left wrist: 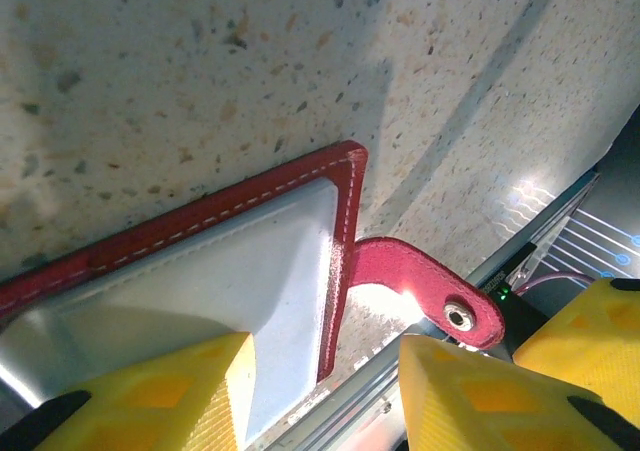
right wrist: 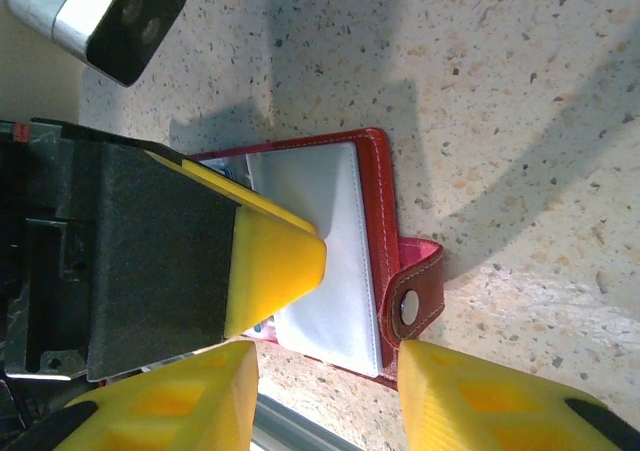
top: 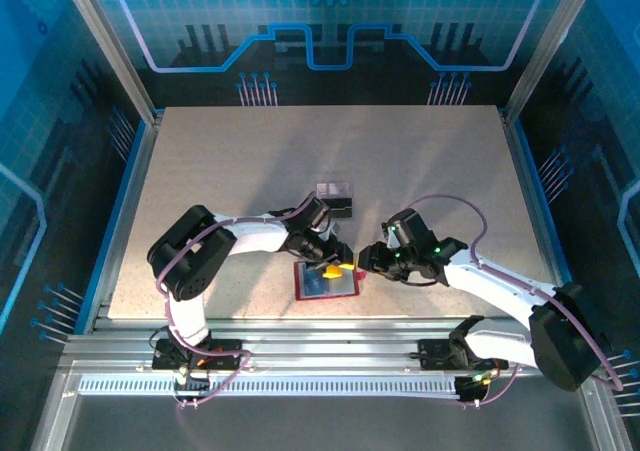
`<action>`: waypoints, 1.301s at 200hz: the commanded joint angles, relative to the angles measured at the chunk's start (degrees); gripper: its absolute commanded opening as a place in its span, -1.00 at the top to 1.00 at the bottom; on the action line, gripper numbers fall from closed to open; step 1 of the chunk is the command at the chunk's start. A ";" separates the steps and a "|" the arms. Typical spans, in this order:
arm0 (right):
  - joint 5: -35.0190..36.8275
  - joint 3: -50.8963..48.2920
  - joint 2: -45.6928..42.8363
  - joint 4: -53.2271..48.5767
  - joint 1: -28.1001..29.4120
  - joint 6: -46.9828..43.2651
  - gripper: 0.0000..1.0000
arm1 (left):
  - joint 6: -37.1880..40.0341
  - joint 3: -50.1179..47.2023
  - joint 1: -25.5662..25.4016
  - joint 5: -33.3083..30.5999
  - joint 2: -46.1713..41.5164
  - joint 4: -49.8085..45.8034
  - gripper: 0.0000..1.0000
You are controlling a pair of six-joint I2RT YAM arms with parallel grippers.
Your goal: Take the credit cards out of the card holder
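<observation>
Speckled table (top: pixel 250 171): open card holder (top: pixel 325 283) lies under the down-tilted left gripper (left wrist: pixel 325 371), right gripper (right wrist: pixel 325 371) at its tab (right wrist: pixel 415 291), both half-open, gripping nothing.

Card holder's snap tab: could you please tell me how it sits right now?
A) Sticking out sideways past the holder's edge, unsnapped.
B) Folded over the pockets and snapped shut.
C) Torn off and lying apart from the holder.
A: in the right wrist view the snap tab juts from the red border of the open card holder onto the table, with its metal stud uncovered.
</observation>
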 commanded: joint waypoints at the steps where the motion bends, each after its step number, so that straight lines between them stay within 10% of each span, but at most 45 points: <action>1: -0.55 1.17 -0.42 0.56 -0.40 -0.11 0.18 | 2.57 1.03 -0.59 -0.75 -1.63 -6.20 0.15; 260: -3.90 13.49 20.35 6.89 8.76 0.49 0.22 | 3.77 -20.74 11.71 -6.37 -21.63 -5.47 0.19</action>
